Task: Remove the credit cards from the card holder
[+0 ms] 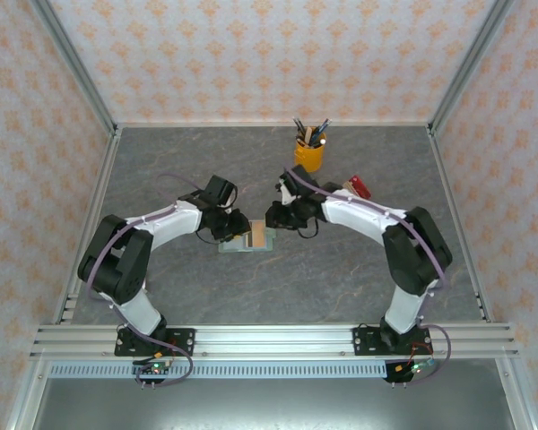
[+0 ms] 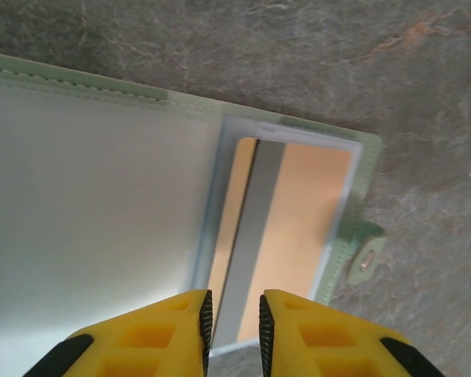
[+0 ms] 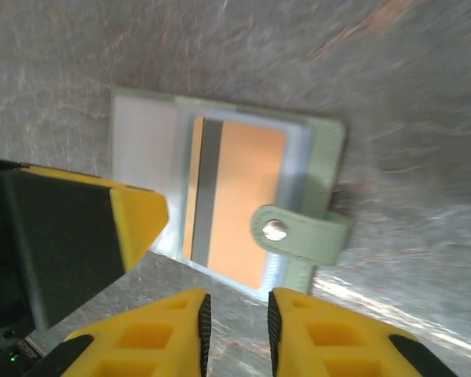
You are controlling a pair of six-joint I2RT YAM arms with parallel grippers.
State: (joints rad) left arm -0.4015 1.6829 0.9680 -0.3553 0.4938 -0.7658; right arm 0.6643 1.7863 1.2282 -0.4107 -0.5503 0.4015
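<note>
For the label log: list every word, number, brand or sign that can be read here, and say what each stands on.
No text can be read in any view.
Orange card in the card holder's clear pocket: a grey stripe, no print showing on this face.
Yellow cup of pens: too small to tell whether it bears any marking.
Red thing near the cup: too small to tell.

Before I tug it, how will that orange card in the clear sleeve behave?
The orange card looks thin, flat and rigid, so it should slide rather than bend. Its glossy clear sleeve may cling. The card holder looks small and light, so it may drag along.
</note>
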